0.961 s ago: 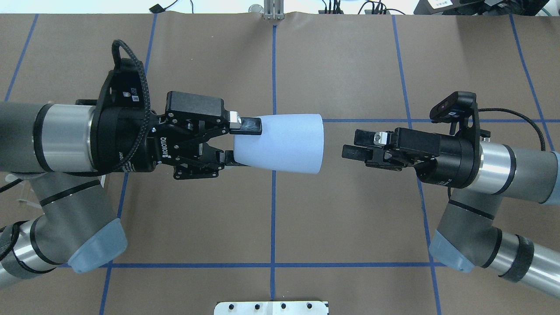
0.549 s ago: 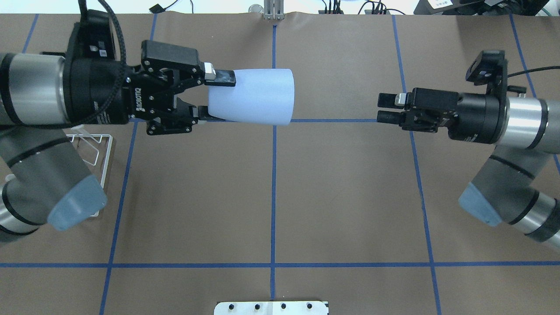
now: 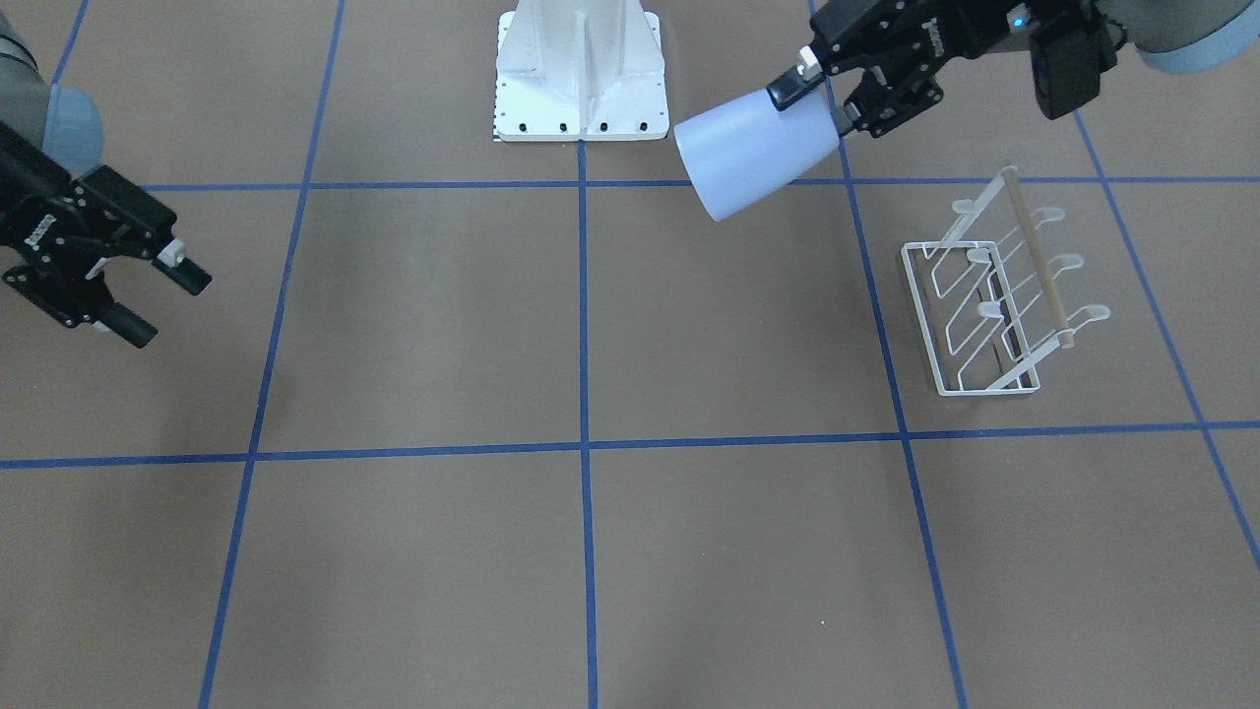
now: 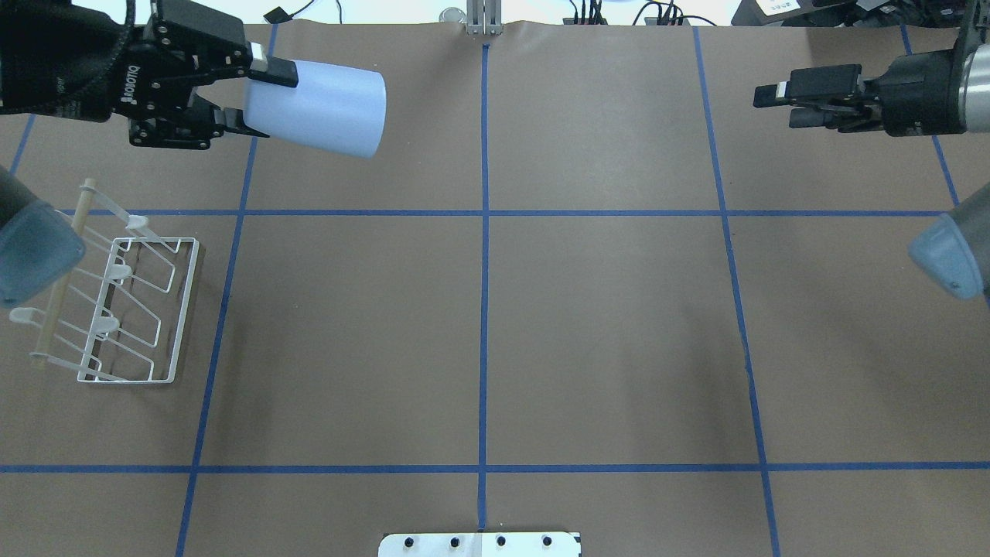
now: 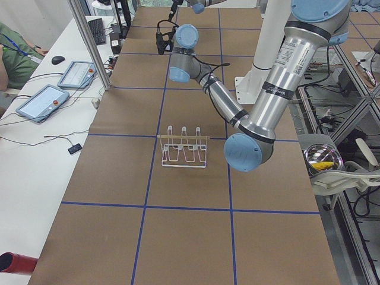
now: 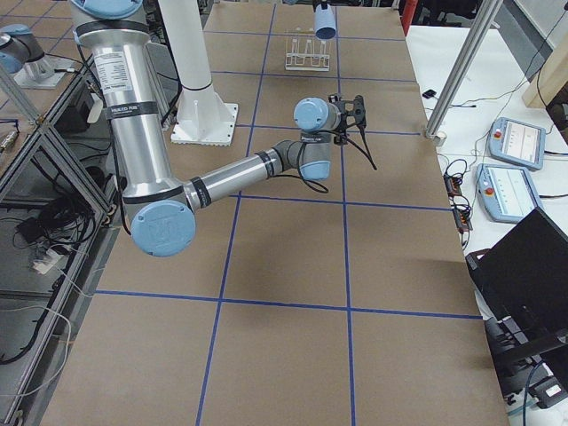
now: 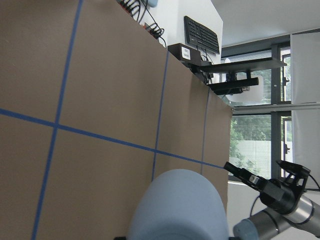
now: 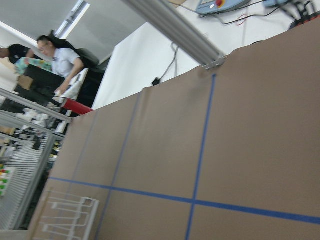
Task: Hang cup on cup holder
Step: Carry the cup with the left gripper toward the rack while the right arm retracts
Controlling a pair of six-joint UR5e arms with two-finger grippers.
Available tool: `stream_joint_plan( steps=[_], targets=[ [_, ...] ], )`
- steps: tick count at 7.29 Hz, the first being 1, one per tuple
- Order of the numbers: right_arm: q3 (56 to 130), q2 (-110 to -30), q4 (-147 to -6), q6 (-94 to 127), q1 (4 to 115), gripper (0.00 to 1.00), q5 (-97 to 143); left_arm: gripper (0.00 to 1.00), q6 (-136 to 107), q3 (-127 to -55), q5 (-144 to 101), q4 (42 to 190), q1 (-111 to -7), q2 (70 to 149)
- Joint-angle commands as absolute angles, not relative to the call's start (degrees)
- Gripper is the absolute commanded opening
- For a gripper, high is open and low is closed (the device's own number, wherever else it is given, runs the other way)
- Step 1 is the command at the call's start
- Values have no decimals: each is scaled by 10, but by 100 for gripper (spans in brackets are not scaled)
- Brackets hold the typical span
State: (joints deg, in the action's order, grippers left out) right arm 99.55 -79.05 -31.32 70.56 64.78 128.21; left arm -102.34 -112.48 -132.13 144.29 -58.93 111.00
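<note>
My left gripper (image 4: 259, 97) is shut on the base end of the light-blue cup (image 4: 321, 110) and holds it in the air on its side, mouth toward the table's middle, over the far left of the table. The front view shows the cup (image 3: 753, 153) above and beside the white wire cup holder (image 3: 1036, 256), apart from it. The cup holder (image 4: 184, 309) stands on the table at the left, nearer to the robot than the cup, prongs empty. My right gripper (image 4: 773, 104) is open and empty at the far right.
The white robot base (image 3: 579, 74) stands at the table's near middle edge. Blue tape lines grid the brown table. Tablets and cables (image 5: 44, 101) lie on the white side table beyond the far edge. People show in the right wrist view (image 8: 55, 60).
My left arm has carried the cup from the table's middle to the far left and uncovered the cup holder. My right gripper has drawn back to the far right.
</note>
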Motion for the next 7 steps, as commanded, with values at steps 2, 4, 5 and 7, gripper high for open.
stream_joint_plan(
  steps=[2, 4, 5, 7],
  targets=[
    [992, -815, -554, 415, 707, 100, 1277, 0, -838, -1148, -1332, 1304, -642, 1062],
    [992, -820, -667, 280, 725, 100, 1277, 0, -690, -1186, -1327, 1126, -660, 1062],
    [993, -820, -731, 225, 731, 100, 1277, 0, -619, -1198, -1318, 1055, -664, 1062],
    [997, -824, -851, 181, 737, 100, 1280, 0, -508, -1201, -1271, 970, -667, 1057]
  ],
)
